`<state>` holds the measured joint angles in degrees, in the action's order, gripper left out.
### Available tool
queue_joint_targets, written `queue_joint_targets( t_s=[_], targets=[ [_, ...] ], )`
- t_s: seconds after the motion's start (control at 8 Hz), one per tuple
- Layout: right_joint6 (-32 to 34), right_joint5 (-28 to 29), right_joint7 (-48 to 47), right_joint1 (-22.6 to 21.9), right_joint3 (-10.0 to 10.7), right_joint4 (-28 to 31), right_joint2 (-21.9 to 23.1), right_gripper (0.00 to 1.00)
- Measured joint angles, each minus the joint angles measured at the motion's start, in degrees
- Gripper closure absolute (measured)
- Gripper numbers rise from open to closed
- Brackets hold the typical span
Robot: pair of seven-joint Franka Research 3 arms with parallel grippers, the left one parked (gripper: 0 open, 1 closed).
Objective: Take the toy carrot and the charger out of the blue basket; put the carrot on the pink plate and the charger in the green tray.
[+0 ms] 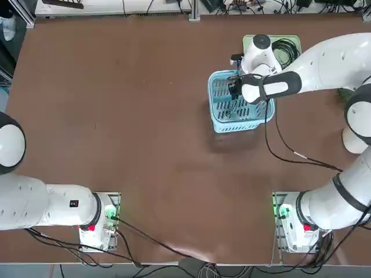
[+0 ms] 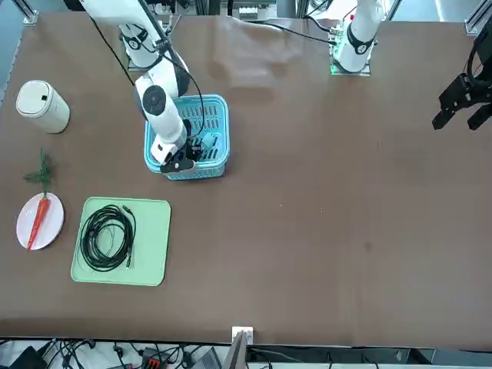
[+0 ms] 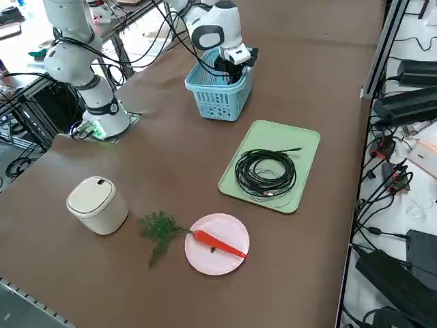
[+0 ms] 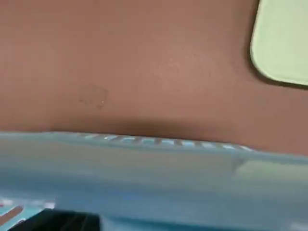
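Note:
My right gripper reaches down inside the blue basket at the table's far right, its tip below the thick rim. In the front view the gripper sits at the basket's side nearest the tray. The charger is hidden; I cannot see it in any view. The toy carrot lies across the pink plate, its green leafy top hanging off onto the table. The green tray lies between plate and basket and holds only a coiled black cable.
A small white lidded bin stands near the plate, at the table's right edge. My right arm's forearm reaches down over the basket. Cables and power bricks lie off the table's far edge.

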<state>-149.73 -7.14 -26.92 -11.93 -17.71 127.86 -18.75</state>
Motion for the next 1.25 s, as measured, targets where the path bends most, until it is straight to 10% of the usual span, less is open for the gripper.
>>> queue_joint_targets(
  t_s=[0.5,1.25],
  targets=[
    [5.3,0.0,-0.7,0.0,0.1,-0.9,3.2,0.99],
    [32.5,3.3,-2.3,-1.3,-0.4,-2.7,21.2,0.99]
  ],
)
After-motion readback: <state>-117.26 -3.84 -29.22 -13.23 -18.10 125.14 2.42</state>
